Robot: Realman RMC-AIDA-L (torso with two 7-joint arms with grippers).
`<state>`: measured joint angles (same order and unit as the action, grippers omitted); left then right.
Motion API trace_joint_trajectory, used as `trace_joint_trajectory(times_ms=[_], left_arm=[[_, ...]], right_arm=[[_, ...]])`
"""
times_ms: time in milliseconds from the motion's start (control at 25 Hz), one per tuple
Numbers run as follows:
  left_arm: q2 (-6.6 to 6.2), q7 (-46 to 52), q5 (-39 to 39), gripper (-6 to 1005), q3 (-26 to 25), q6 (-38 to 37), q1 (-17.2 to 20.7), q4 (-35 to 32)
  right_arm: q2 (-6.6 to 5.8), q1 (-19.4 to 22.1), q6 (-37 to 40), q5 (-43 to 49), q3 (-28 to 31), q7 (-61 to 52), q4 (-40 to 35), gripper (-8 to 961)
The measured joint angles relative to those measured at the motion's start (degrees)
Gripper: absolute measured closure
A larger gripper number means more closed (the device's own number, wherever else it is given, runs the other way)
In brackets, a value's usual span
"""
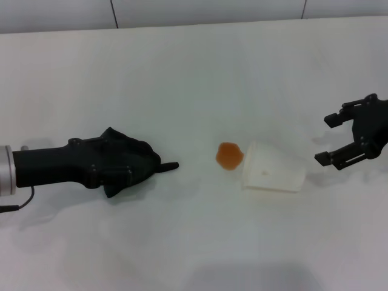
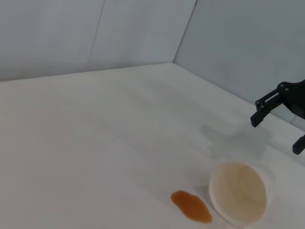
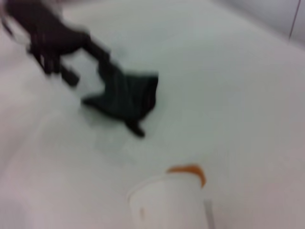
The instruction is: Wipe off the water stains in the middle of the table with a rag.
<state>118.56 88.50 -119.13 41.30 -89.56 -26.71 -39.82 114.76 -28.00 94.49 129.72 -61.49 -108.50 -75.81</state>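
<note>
Over at nine o'clock on the wide white matte table (image 1: 194, 73), my left gripper (image 1: 142, 162) lies low with the soft, wrinkled black rag (image 1: 130, 159) bunched beneath it. My fingers there stand wide apart; the rag lies below them and its pointed corner reaches toward three o'clock. In my right wrist view the rag (image 3: 126, 98) lies below that gripper on the tabletop.

Near the centre, well apart from the rag's corner, sits the small roundish orange-brown water stain (image 1: 229, 155). Just beside it at its three o'clock, touching its edge, a white translucent plastic cup (image 1: 273, 174) lies tipped on its side; my left wrist view looks into the cup's open mouth (image 2: 238, 193) with the stain (image 2: 191, 206) next to the rim.

Farther toward three o'clock, clear of the cup, my right gripper (image 1: 332, 139) hovers with its black fingers (image 1: 330, 159) spread wide, holding nothing.
</note>
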Motion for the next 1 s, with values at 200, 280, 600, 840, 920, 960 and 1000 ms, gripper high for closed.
trace_joint_trajectory(times_ms=[200, 280, 600, 840, 920, 960, 1000], left_arm=[[0.04, 0.1, 0.1, 146, -0.1, -0.1, -0.1, -0.2], [0.05, 0.1, 0.2, 147, -0.2, -0.1, -0.2, -0.3], [0.22, 0.3, 0.4, 148, -0.4, 0.0, -0.6, -0.3], [0.27, 0.3, 1.0, 149, -0.4, 0.1, -0.7, -0.1], [0.27, 0.3, 1.0, 150, -0.4, 0.1, -0.8, -0.1], [0.27, 0.4, 1.0, 150, -0.4, 0.2, -0.9, -0.1], [0.26, 0.4, 1.0, 150, -0.4, 0.2, -0.9, -0.1]], right_arm=[[0.31, -5.0, 4.8, 4.9, -5.0, -4.5, -2.6, 110], [0.36, -6.4, 6.0, 4.7, -5.4, -5.3, -3.2, 111], [0.66, -7.9, 2.6, 4.4, -8.7, -8.2, -1.8, 117], [0.74, -7.8, -2.3, 4.6, -13.3, -10.1, 1.7, 121], [0.73, -7.8, -2.8, 4.5, -13.4, -10.5, 2.4, 123], [0.73, -7.8, -3.0, 4.4, -13.4, -10.7, 2.7, 123], [0.73, -7.8, -3.2, 4.3, -13.4, -10.8, 3.0, 124]])
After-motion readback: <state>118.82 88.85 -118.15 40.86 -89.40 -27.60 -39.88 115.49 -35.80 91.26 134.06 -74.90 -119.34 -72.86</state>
